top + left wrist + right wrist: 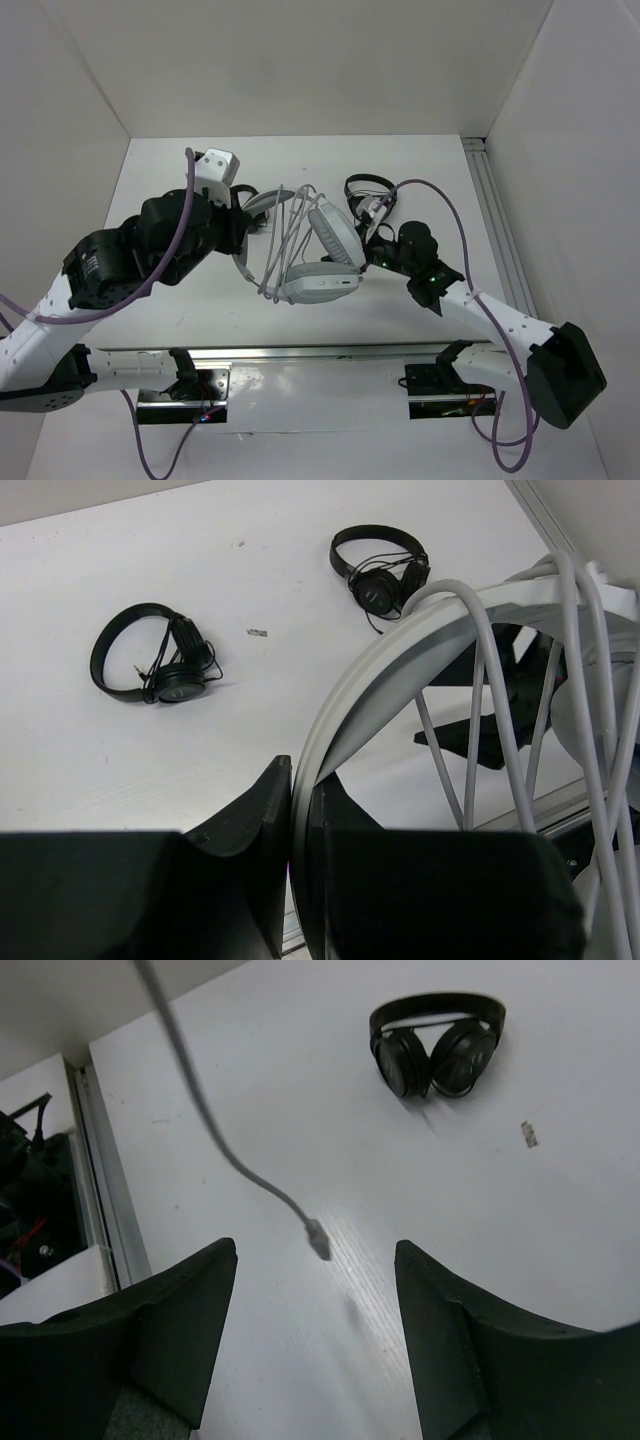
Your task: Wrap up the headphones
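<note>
Left gripper (298, 780) fills your foreground in the left wrist view, jaws clamped on the pale headband (330, 730) of the headphones (420, 630). The earcups are cut off at right, and the grey cable (490, 710) crosses the band in several loops. Behind, on the table (250, 730), lie one black headset (150, 665) at left and a second black headset (380, 570) farther right.

Right wrist view: the right gripper (315, 1252) has its fingers apart and holds nothing. The plug (318, 1240) dangles between them.

Top view: you see the headphones (320, 285) held mid-table between both arms. The right gripper's (378, 235) jaws are hard to make out.
</note>
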`<state>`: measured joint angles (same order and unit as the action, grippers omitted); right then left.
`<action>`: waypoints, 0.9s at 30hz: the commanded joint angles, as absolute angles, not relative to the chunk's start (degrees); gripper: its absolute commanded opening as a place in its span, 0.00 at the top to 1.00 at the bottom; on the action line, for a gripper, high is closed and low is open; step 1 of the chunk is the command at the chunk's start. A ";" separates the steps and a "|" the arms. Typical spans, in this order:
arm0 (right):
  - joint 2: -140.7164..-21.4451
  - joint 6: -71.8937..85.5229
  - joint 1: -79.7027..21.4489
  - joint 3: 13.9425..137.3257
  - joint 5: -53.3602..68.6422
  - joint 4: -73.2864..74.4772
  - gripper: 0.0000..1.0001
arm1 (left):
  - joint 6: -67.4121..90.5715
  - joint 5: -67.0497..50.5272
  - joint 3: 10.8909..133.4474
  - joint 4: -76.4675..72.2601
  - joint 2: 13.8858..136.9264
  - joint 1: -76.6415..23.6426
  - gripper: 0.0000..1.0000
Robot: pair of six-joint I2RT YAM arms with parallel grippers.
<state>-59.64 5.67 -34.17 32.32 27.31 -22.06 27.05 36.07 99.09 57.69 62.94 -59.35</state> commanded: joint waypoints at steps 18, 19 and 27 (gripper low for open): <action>-73.56 5.28 -44.82 33.05 26.74 -30.76 0.28 | 30.32 37.27 105.38 53.17 62.14 -59.41 1.00; -73.56 5.27 -44.82 33.05 25.59 -30.76 0.29 | 30.32 37.27 105.38 53.17 61.62 -59.41 1.00; -83.13 4.57 -45.35 35.85 23.29 -34.19 0.97 | 30.84 37.44 106.00 53.17 61.00 -59.41 1.00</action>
<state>-80.95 5.02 -44.91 33.04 24.69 -29.41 27.24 36.84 102.67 59.92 62.74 -59.35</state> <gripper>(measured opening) 0.124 0.210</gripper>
